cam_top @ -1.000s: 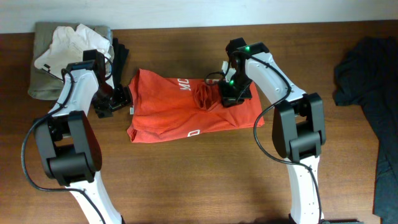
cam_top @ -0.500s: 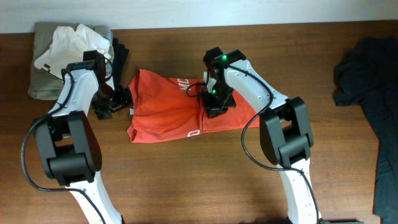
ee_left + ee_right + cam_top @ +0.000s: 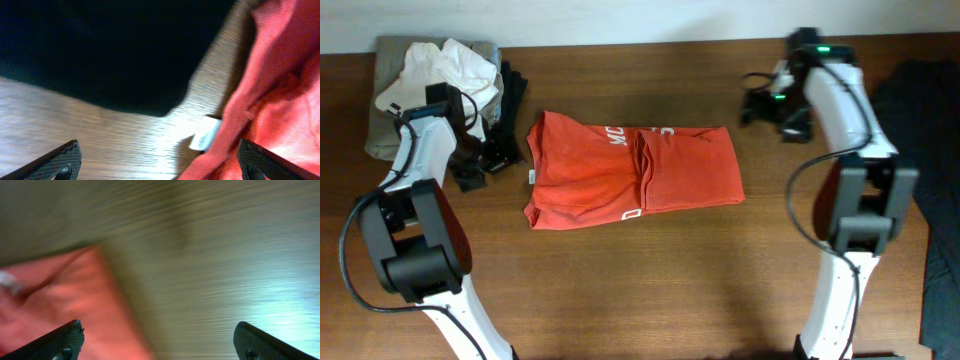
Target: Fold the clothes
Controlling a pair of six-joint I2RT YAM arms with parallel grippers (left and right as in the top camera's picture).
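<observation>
At centre frame of the overhead view, the red-orange T-shirt [image 3: 635, 170] lies on the wooden counter [image 3: 620, 280] as a rough rectangle. Its long side runs left to right, and a bunched crease [image 3: 642, 165] runs top to bottom through the middle. White lettering [image 3: 610, 137] shows near its upper edge, and a small white tag [image 3: 532, 176] sticks out at its left edge. Your left pincer [image 3: 485, 165] sits just left of the shirt, apart from it, below a strip of black fabric [image 3: 510, 100]. In the upper left corner an olive and white heap [image 3: 430, 75] of cloth rests on the counter. Your right pincer [image 3: 752, 98] is at upper right, well apart from the shirt, over bare wood. A dark navy garment [image 3: 920, 140] covers the right edge of the frame.

Left wrist view: your left pincer [image 3: 160, 167] stands wide open, with a fingertip [image 3: 62, 160] in each lower corner and nothing between them. Dark fabric [image 3: 100, 50] fills the upper left and the T-shirt [image 3: 280, 100] fills the right, with the tag [image 3: 204, 135] at its hem on the wood.

Right wrist view, blurred: your right pincer [image 3: 160, 347] is likewise wide open and empty. A corner of the T-shirt [image 3: 60, 300] shows at lower left, with counter elsewhere.
</observation>
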